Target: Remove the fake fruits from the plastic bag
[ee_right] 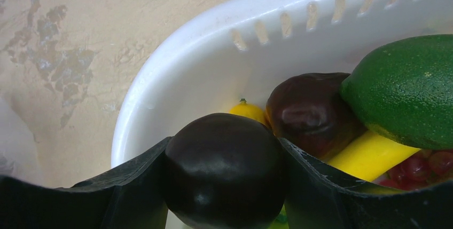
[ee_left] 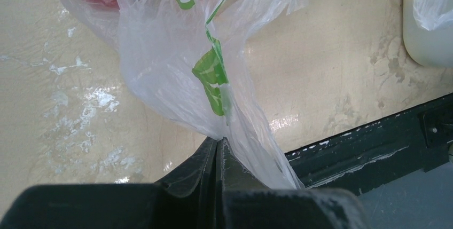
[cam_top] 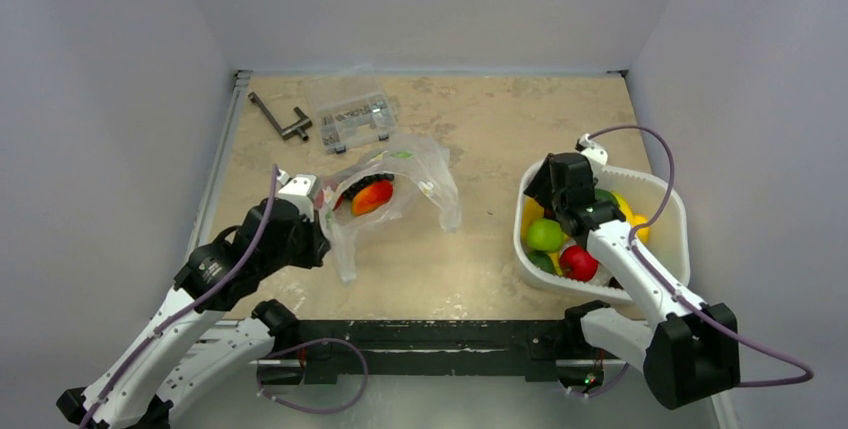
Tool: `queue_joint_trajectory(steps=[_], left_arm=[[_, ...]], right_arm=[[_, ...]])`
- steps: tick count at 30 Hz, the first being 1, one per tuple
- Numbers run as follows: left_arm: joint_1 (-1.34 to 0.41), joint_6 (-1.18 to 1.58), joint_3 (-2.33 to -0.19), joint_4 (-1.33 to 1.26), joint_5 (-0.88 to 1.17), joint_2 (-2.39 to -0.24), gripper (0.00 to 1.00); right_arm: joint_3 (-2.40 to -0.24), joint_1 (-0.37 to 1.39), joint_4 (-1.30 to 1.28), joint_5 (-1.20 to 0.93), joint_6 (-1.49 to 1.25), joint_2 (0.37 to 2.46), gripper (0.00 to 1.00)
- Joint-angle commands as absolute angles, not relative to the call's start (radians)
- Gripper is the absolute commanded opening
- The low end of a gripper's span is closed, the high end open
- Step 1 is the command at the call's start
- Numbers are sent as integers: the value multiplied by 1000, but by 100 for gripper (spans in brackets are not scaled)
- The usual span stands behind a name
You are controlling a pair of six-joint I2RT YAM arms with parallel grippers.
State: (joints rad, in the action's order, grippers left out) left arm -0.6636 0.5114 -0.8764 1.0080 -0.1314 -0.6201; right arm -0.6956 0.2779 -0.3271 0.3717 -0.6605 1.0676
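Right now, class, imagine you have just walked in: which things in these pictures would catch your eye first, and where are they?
The clear printed plastic bag left of centre, an orange-red fruit glowing inside, its edge pinched by the left gripper. Then the white basket on the right, heaped with bright fruit, where the right gripper clamps a dark purple fruit over it.

Beige table (cam_top: 500, 129): plastic bag (cam_top: 425, 174) left-centre, white basket (cam_top: 540, 277) right, clear parts box (cam_top: 352, 117) and dark metal tool (cam_top: 278, 119) far left.
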Motion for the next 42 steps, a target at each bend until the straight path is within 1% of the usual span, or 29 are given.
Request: queue_joint_trajectory(steps=[1,5,9,12,13,14,19,23,26,28,30,33,35,38,40,41,42], left_arm=[[-667,503,-874,973,-153,-608,0],[-667,505,-874,974,-153,-603,0],[-667,505,-875,971,-155,-601,0],[-668,505,-875,972,-155,-603,0],[-667,505,-873,971,-155,-604,0],[-668,505,-873,972,-154,-604,0],[-667,500,-875,970,-147,-616,0],[-668,499,-874,970,-146,-618,0],[-668,500,-874,970,-146,-616,0],[-667,500,-873,968,-146,-615,0],[-667,500,-873,969,-147,-615,0],[-668,500,-874,967,-147,-620,0],[-668,499,-873,968,-146,-626,0],[-668,498,-873,968,-143,-633,0],[-668,499,-873,969,-141,-635,0],[-668,498,-874,969,-141,-636,0],[-668,498,-873,968,-141,-637,0]], right_arm=[[-676,270,-235,340,-702,1048,32],[-667,270,-224,335,-687,1030,54],[-658,270,-223,334,-671,999,72],[-656,270,-227,323,-658,975,88],[-656,270,-230,321,-655,966,92],[-660,270,-236,320,-653,956,94],[-692,270,-266,314,-611,900,94],[-746,274,-290,237,-558,859,93],[-794,305,-309,192,-524,834,92],[-824,356,-307,166,-505,833,91],[-866,464,-309,180,-489,866,90],[-954,708,-320,283,-476,946,90],[-996,814,-289,281,-474,979,88],[-1037,939,-222,232,-465,1022,83],[-1073,1042,-188,254,-438,1065,80],[-1081,1089,-169,260,-431,1088,78],[-1094,1138,-146,257,-422,1114,72]])
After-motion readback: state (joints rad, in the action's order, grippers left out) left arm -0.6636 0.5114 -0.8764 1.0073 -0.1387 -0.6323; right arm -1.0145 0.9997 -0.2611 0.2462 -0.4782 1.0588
